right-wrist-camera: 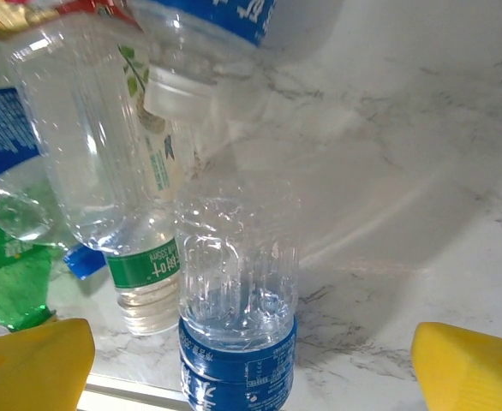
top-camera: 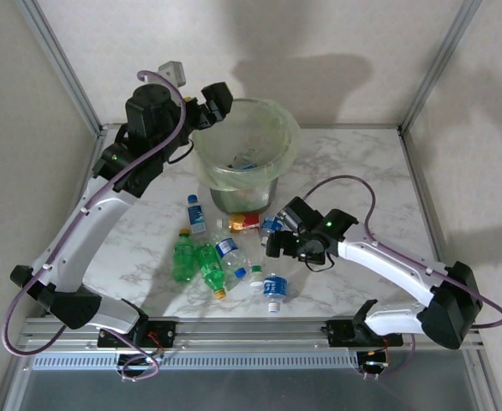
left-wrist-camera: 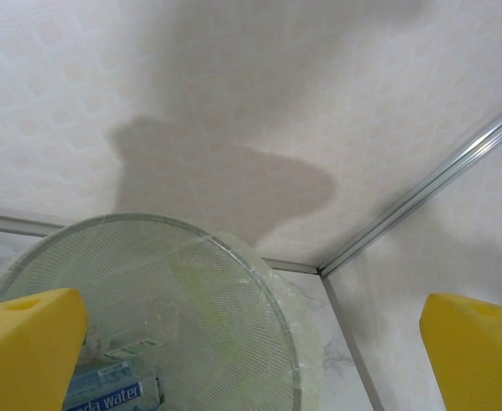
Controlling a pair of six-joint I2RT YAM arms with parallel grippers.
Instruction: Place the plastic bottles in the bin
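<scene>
Top external: sorting part done, with the left gripper (top-camera: 217, 98) spread wide and empty above the bin (top-camera: 289, 137). Right wrist: right gripper (right-wrist-camera: 251, 360) gaping either side of a clear blue-labelled bottle (right-wrist-camera: 238, 282), not touching it. Likely the pick-up step. Next: lower, centre, close gently on the body without nudging neighbours. Inside the bin, at least one blue-labelled bottle (left-wrist-camera: 105, 390). Most plastic bottles (top-camera: 225, 257) lying on the table (top-camera: 354, 163) just in front of the bin.
</scene>
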